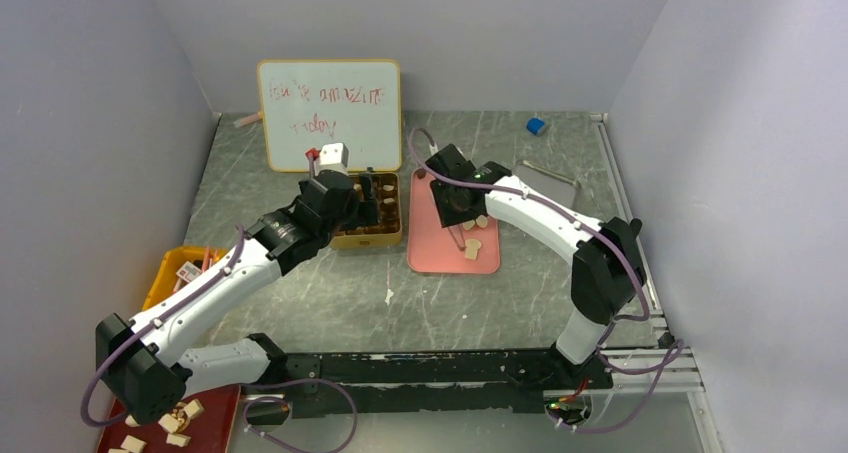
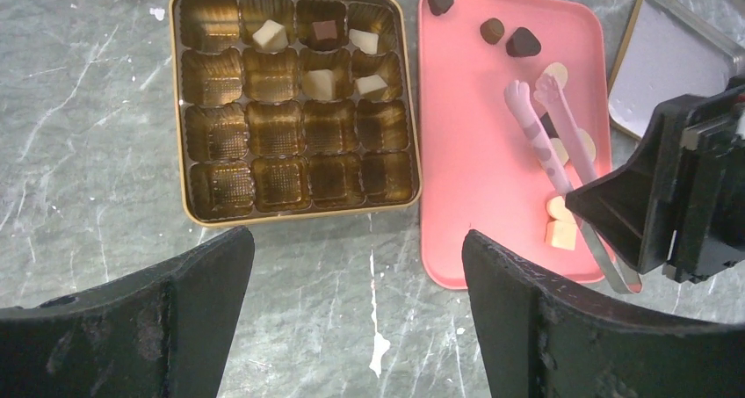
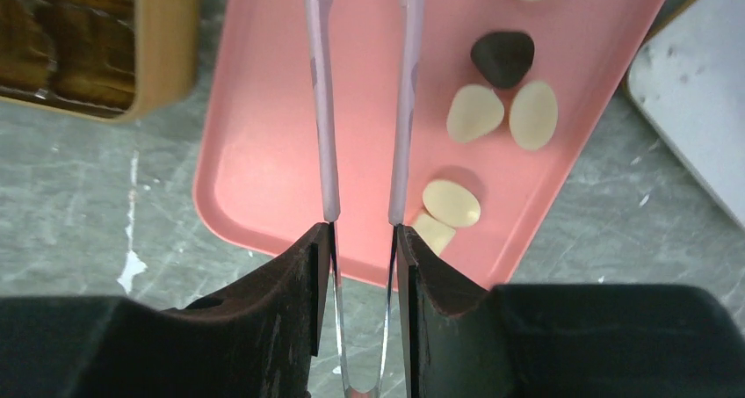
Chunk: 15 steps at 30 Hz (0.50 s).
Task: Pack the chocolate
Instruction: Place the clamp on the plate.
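Chocolate pieces lie on a pink tray [image 2: 470, 170]: dark ones [image 2: 523, 42] at its far end, tan ovals [image 3: 475, 112] and a dark one [image 3: 502, 57] near the right edge. My right gripper [image 3: 363, 240] is shut on pink-tipped metal tongs [image 2: 536, 134], which reach over the tray with their tips apart and nothing between them. A gold box [image 2: 180, 108] with brown cups holds several pieces in its far rows, pale ones [image 2: 320, 83] and a dark one [image 2: 326, 32]. My left gripper [image 2: 360, 275] hangs open above the table, just in front of the box.
A whiteboard [image 1: 330, 113] stands behind the box. The box's metal lid [image 2: 668, 55] lies right of the pink tray. A blue object [image 1: 536, 126] sits at the back right. A yellow bin [image 1: 180, 273] and a red tray [image 1: 215, 423] of beige chunks are at the near left.
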Each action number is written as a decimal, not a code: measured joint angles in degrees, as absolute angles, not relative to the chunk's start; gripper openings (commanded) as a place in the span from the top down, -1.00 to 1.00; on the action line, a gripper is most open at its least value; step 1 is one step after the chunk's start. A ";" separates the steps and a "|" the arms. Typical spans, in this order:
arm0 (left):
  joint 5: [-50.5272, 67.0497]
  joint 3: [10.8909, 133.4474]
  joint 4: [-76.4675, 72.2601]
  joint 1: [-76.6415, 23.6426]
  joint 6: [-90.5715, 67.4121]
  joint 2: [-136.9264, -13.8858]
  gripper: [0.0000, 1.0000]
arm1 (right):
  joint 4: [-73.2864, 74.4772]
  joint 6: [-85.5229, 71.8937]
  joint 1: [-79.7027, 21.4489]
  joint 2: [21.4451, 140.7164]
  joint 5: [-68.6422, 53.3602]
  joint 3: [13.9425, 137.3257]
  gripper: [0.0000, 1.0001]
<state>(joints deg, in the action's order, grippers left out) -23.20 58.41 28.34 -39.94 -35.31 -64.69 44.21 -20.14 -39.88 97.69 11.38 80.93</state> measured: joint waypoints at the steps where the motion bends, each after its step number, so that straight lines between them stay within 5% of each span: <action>1: -23.11 58.41 28.27 -40.07 -35.20 -64.75 -0.85 | 43.94 -20.34 -39.72 97.41 11.49 79.68 0.30; 15: -22.26 58.41 28.10 -41.08 -34.89 -64.77 -0.85 | 40.14 -23.64 -39.75 96.86 9.67 71.88 0.32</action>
<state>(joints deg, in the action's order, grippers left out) -22.26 58.41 28.10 -41.08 -34.89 -64.77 40.14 -23.64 -39.75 96.86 9.67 71.88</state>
